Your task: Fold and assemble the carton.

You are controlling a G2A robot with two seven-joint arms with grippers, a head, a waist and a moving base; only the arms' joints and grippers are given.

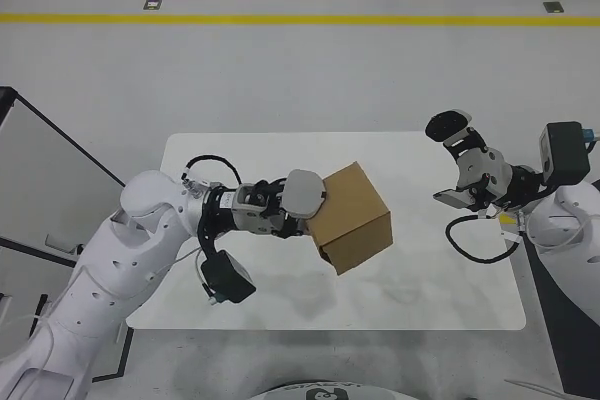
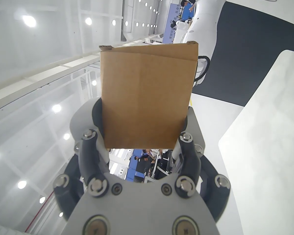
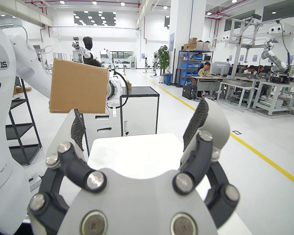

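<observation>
Though likely lifted off the table, hard to confirm: carton mid-frame, pinched on its frame-left side by left end effector. Right end effector splayed, far right, well apart.

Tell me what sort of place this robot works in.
Most likely a robotics lab or test hall: a humanoid robot stands on the open floor, a robot arm sits beside a metal frame rig, and a yellow line marks the aisle.

No lettering can be read on the plain brown carton. A blue sign on a pillar in the hall behind is too small to make out.
</observation>
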